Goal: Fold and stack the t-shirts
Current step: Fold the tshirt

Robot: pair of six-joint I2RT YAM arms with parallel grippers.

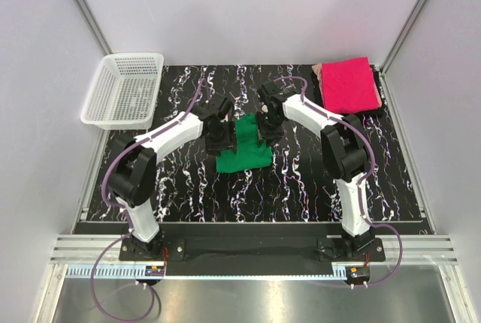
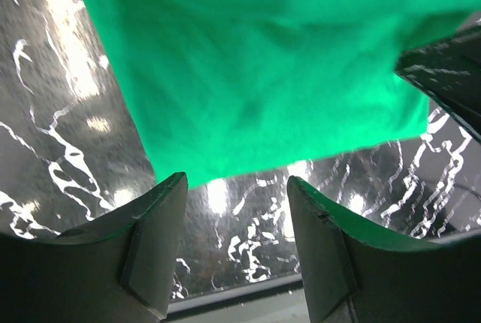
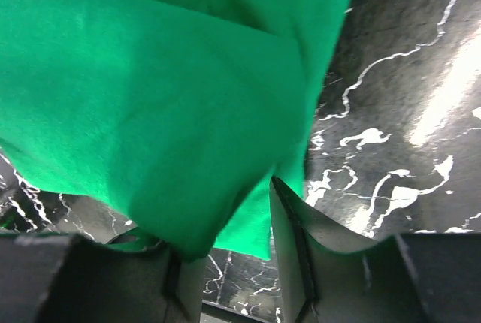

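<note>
In the middle of the bench (image 1: pixel 316 188), the green t-shirt (image 1: pixel 242 149) lay folded into a small bundle, with the left gripper (image 2: pixel 237 184) spread apart on nothing and the right gripper (image 3: pixel 225 240) parted too, cloth just draped loose into its gap. The pink t-shirt (image 1: pixel 347 84) sat folded in the far right corner, well apart. So I'd say the folding was pretty much done, and only the stacking was left.

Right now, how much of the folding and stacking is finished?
Done: the pink shirt lies folded at the far right corner, and the green shirt looks folded in the middle. In hand: the left claw and right claw stand open at its two sides. Still to do: the shirts lie apart, so stacking them remains.
</note>
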